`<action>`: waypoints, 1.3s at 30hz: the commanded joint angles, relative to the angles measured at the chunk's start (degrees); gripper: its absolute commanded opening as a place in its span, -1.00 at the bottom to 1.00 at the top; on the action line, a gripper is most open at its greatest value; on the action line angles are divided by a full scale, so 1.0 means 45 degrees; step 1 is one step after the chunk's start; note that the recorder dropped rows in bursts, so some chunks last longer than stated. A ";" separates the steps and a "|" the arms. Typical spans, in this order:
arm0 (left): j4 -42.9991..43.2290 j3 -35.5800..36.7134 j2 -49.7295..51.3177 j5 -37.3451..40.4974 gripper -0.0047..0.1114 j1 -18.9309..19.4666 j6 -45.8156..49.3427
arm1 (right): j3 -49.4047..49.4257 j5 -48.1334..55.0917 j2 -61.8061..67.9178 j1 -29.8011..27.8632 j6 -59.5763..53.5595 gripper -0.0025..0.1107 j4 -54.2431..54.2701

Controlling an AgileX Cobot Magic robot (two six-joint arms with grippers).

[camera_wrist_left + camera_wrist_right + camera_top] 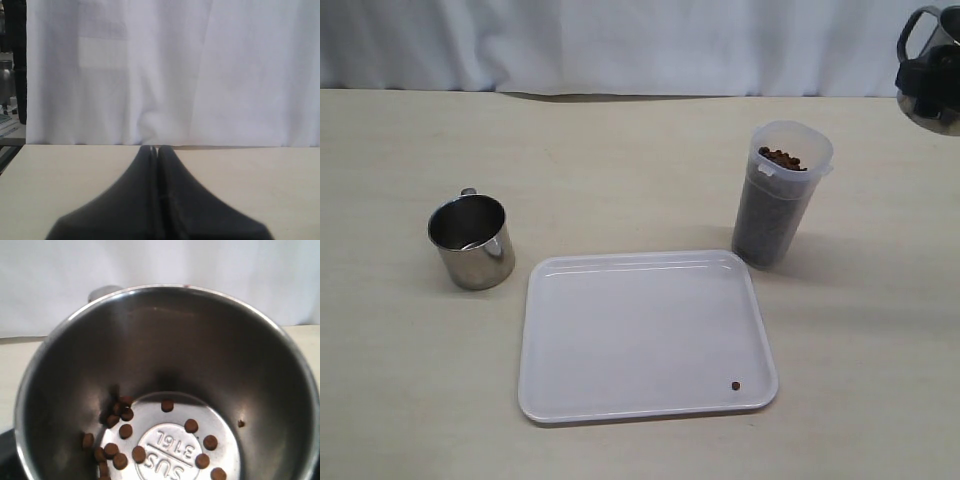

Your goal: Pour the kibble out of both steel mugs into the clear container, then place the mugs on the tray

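- Table (410, 400): lying open along the near edge and the far left; a low approach is meeting nothing there.
- Left steel mug (471, 241): standing upright, close beside the tray (620, 340), leaving only a narrow gap.
- Tray: taking up the middle; its low rim is barely rising.
- Clear container (778, 195): standing tall just beside the tray's far right corner, blocking low sweeps.
- Raised steel mug (926, 116), clamped in the right gripper (932, 78): hanging at far right above the table.
- Curtain (620, 40): closing off the back.
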 commanded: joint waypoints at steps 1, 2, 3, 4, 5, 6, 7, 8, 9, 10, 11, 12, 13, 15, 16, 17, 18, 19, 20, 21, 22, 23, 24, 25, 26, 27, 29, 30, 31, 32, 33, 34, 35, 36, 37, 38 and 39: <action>-0.0030 -0.0018 -0.0021 0.0000 -0.92 0.0024 -0.0032 | 0.0012 0.0183 -0.0081 -0.0095 0.0122 -0.87 -0.0040; -0.0030 -0.0018 -0.0021 0.0000 -0.92 0.0024 -0.0032 | 0.0012 0.0518 -0.0081 -0.0095 0.0122 -0.87 -0.0040; -0.0030 -0.0018 -0.0021 0.0000 -0.92 0.0024 -0.0032 | 0.0012 0.0546 -0.0081 -0.0095 0.0146 -0.87 -0.0040; -0.0030 -0.0018 -0.0021 0.0000 -0.92 0.0024 -0.0032 | 0.0012 0.0596 -0.0081 -0.0095 0.0147 -0.87 -0.0082; -0.0030 -0.0018 -0.0021 0.0000 -0.92 0.0024 -0.0032 | 0.0012 0.0853 -0.0081 -0.0095 0.0166 -0.87 -0.0145; -0.0030 -0.0018 -0.0021 0.0000 -0.92 0.0024 -0.0032 | 0.0012 0.1269 -0.0081 -0.0095 0.0750 -0.87 -0.0577; -0.0030 -0.0018 -0.0021 0.0000 -0.92 0.0024 -0.0032 | 0.0012 0.1267 -0.0105 -0.0095 0.1554 -0.87 -0.1307; -0.0030 -0.0018 -0.0021 0.0000 -0.92 0.0024 -0.0032 | -0.0013 0.1156 -0.0105 -0.0095 0.4523 -0.87 -0.4092; -0.0030 -0.0018 -0.0021 0.0000 -0.92 0.0024 -0.0032 | -0.0041 0.0950 -0.0105 -0.0160 0.7083 -0.87 -0.6493; -0.0030 -0.0018 -0.0021 0.0000 -0.92 0.0024 -0.0032 | -0.0041 0.0798 -0.0105 -0.0279 0.8822 -0.87 -0.8505; -0.0030 -0.0018 -0.0021 0.0000 -0.92 0.0024 -0.0032 | -0.0041 0.0567 -0.0123 -0.0416 1.1230 -0.87 -1.1034; -0.0030 -0.0018 -0.0021 0.0000 -0.92 0.0024 -0.0032 | -0.0012 0.0293 -0.0123 -0.0412 1.3803 -0.87 -1.3311; -0.0030 -0.0018 -0.0021 0.0000 -0.92 0.0024 -0.0032 | 0.0185 -0.0192 -0.0123 -0.0379 1.7194 -0.87 -1.6543; -0.0030 -0.0018 -0.0021 0.0000 -0.92 0.0024 -0.0032 | 0.0822 -0.1362 -0.0123 -0.0379 2.2397 -0.87 -2.1391; -0.0030 -0.0018 -0.0021 0.0000 -0.92 0.0024 -0.0032 | 0.1186 -0.1991 -0.0123 -0.0379 2.3779 -0.87 -2.2960; -0.0030 -0.0018 -0.0021 0.0000 -0.92 0.0024 -0.0032 | 0.1595 -0.2710 -0.0123 -0.0379 2.4755 -0.87 -2.3919; -0.0030 -0.0018 -0.0021 0.0000 -0.92 0.0024 -0.0032 | 0.1774 -0.3029 -0.0123 -0.0379 2.4835 -0.87 -2.4129; -0.0030 -0.0018 -0.0021 0.0000 -0.92 0.0024 -0.0032 | 0.1936 -0.3273 -0.0123 -0.0379 2.4810 -0.87 -2.4481; -0.0030 -0.0018 -0.0021 0.0000 -0.92 0.0024 -0.0032 | 0.1934 -0.3240 -0.0123 -0.0412 2.4742 -0.87 -2.4861; -0.0030 -0.0018 -0.0021 0.0000 -0.92 0.0024 -0.0032 | 0.1850 -0.3137 -0.0123 -0.0412 2.4742 -0.87 -2.5273; -0.0030 -0.0018 -0.0021 0.0000 -0.92 0.0024 -0.0032 | 0.1642 -0.2858 -0.0123 -0.0412 2.4742 -0.87 -2.5674; -0.0030 -0.0018 -0.0021 0.0000 -0.92 0.0024 -0.0032 | 0.1444 -0.2551 -0.0123 -0.0370 2.4742 -0.87 -2.5816; -0.0030 -0.0018 -0.0021 0.0000 -0.92 0.0024 -0.0032 | 0.1146 -0.2016 -0.0123 -0.0370 2.4742 -0.87 -2.5996; -0.0030 -0.0018 -0.0021 0.0000 -0.92 0.0024 -0.0032 | 0.0819 -0.1391 -0.0123 -0.0370 2.4723 -0.87 -2.6290; -0.0030 -0.0018 -0.0021 0.0000 -0.92 0.0024 -0.0032 | 0.0518 -0.0841 -0.0123 -0.0370 2.4723 -0.87 -2.6501; -0.0030 -0.0018 -0.0021 0.0000 -0.92 0.0024 -0.0032 | 0.0322 -0.0550 -0.0123 -0.0370 2.4684 -0.87 -2.6757; -0.0030 -0.0018 -0.0021 0.0000 -0.92 0.0024 -0.0032 | 0.0054 -0.0522 -0.0123 -0.0189 2.3789 -0.87 -2.6994; -0.0003 -0.0018 -0.0021 0.0000 -0.92 0.0024 -0.0032 | 0.0023 -0.0622 -0.0123 -0.0008 2.3325 -0.87 -2.6994; -0.0003 -0.0018 -0.0021 0.0000 -0.92 0.0024 -0.0032 | 0.0015 -0.0907 -0.0123 0.0325 2.2701 -0.87 -2.6994; -0.0003 -0.0018 -0.0021 0.0000 -0.92 0.0024 -0.0032 | 0.0015 -0.1012 -0.0123 0.0482 2.2249 -0.87 -2.7015; -0.0003 -0.0018 -0.0021 0.0000 -0.92 0.0024 -0.0032 | 0.0015 -0.1038 -0.0123 0.0817 2.0978 -0.87 -2.7100; -0.0003 -0.0018 -0.0021 0.0000 -0.92 0.0024 -0.0032 | 0.0015 -0.0922 -0.0123 0.1027 2.0122 -0.87 -2.7100; -0.0003 -0.0018 -0.0021 0.0000 -0.92 0.0024 -0.0032 | 0.0015 -0.0834 -0.0123 0.1397 1.8742 -0.87 -2.7100; -0.0003 -0.0018 -0.0021 0.0000 -0.92 0.0024 -0.0032 | 0.0015 -0.0834 -0.0123 0.1582 1.8134 -0.87 -2.7100; -0.0003 -0.0018 -0.0021 0.0000 -0.92 0.0024 -0.0032 | -0.0073 -0.0683 -0.0123 0.1948 1.6917 -0.87 -2.7100; -0.0003 -0.0018 -0.0021 0.0000 -0.92 0.0024 -0.0032 | -0.0190 -0.0287 -0.0123 0.2295 1.5647 -0.87 -2.7100; -0.0003 -0.0018 -0.0021 0.0000 -0.92 0.0024 -0.0032 | -0.0293 0.0016 -0.0123 0.2468 1.5016 -0.87 -2.7100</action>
